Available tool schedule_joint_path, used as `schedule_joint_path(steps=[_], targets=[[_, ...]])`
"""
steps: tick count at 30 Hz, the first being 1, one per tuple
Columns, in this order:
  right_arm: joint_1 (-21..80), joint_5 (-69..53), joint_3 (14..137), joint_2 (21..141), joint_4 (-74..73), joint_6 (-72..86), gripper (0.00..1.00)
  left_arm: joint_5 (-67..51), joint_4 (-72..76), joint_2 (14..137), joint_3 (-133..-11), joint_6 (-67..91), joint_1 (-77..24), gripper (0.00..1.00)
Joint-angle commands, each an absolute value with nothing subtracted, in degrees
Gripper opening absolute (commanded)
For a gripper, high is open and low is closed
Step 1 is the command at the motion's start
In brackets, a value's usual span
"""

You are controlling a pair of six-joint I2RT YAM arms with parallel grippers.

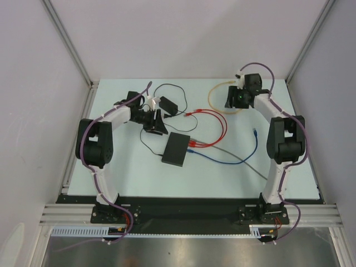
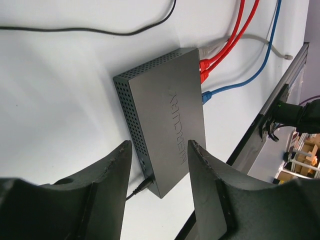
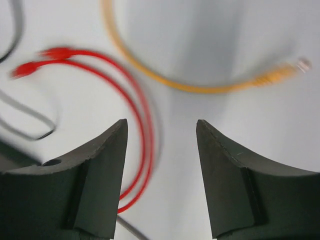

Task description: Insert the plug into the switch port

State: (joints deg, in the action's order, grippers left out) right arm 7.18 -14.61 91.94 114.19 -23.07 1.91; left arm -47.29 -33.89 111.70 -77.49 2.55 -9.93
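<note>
The left gripper [image 2: 160, 150], jaws apart and empty, is hanging just off the back left corner of the switch [image 2: 167, 100], which is lying mid-tabletop, its long axis running away between the fingers. A black plug [image 2: 145, 183] is sitting at its left long side, near the front corner; whether seated, I cannot tell. The right gripper [image 3: 161, 127], likewise apart and empty, is hovering well off over the yellow cable [image 3: 200, 89] toward the far right corner; the left arm is nearer.

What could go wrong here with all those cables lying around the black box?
The red cables and the yellow cable both lie just ahead of the open right gripper, so it might pinch the wrong one. Nothing holds the black box; the left gripper hangs open beside it, so pushing a plug in could slide it.
</note>
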Motion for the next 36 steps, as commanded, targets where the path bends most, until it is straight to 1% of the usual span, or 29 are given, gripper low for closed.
schedule_joint_path(steps=[1,5,6,8,9,11,15,20,23,24,25,27,30,31,34,35,36], targets=[[3.26,-7.48,89.57,115.66,-20.58,13.16,0.61,-49.83,-29.37,107.93,-78.67,4.74,-10.02,0.54],[0.53,-4.84,89.03,117.24,-18.81,18.96,0.59,-50.71,-28.65,108.28,-78.4,5.71,-9.76,0.54],[0.44,-3.96,89.03,117.77,-18.9,19.85,0.56,-50.71,-28.65,108.37,-78.49,5.71,-9.76,0.54],[0.44,-2.29,89.03,119.0,-18.03,21.35,0.55,-50.8,-28.39,108.63,-78.49,5.89,-9.58,0.54],[-1.13,-2.46,88.95,119.61,-17.41,21.71,0.55,-50.89,-28.3,108.81,-78.49,6.24,-9.49,0.55],[-1.49,-3.42,89.03,121.19,-15.13,22.93,0.54,-51.24,-27.95,109.33,-78.84,6.85,-9.32,0.55],[-2.81,-6.06,92.19,125.76,-15.46,27.76,0.54,-51.68,-27.07,110.21,-79.19,8.52,-9.14,0.55],[-3.25,-6.5,92.28,128.05,-11.0,29.97,0.52,-51.59,-26.72,110.21,-79.28,8.88,-8.88,0.55],[-3.25,-7.99,92.81,129.2,-9.06,30.94,0.41,-51.59,-26.81,109.95,-79.45,8.96,-8.7,0.55],[-3.25,-8.43,92.99,129.46,-8.7,31.11,0.26,-51.5,-26.89,109.95,-79.54,8.96,-8.7,0.55],[-3.34,-9.92,93.6,129.64,-8.7,31.2,0.16,-51.59,-27.42,109.86,-80.15,9.05,-8.7,0.55],[-3.87,-12.12,94.48,129.11,-9.4,31.03,0.0,-51.68,-27.68,109.43,-80.68,8.88,-8.61,0.55],[-5.44,-13.62,94.48,124.99,-10.1,29.19,0.0,-52.03,-27.51,107.93,-81.47,8.96,-8.61,0.56],[-5.8,-14.23,94.66,121.59,-10.46,27.61,0.0,-52.38,-26.9,107.32,-81.74,8.96,-8.61,0.56],[-6.94,-15.12,95.71,115.34,-12.12,18.49,0.0,-52.91,-26.8,105.38,-83.92,7.39,-8.79,0.57],[-7.03,-15.29,97.11,111.31,-13.96,15.59,0.0,-53.0,-27.15,105.03,-84.72,6.43,-8.88,0.57],[-7.03,-15.47,97.64,108.92,-15.02,8.25,0.0,-52.91,-27.51,103.99,-85.68,4.59,-9.05,0.58]])
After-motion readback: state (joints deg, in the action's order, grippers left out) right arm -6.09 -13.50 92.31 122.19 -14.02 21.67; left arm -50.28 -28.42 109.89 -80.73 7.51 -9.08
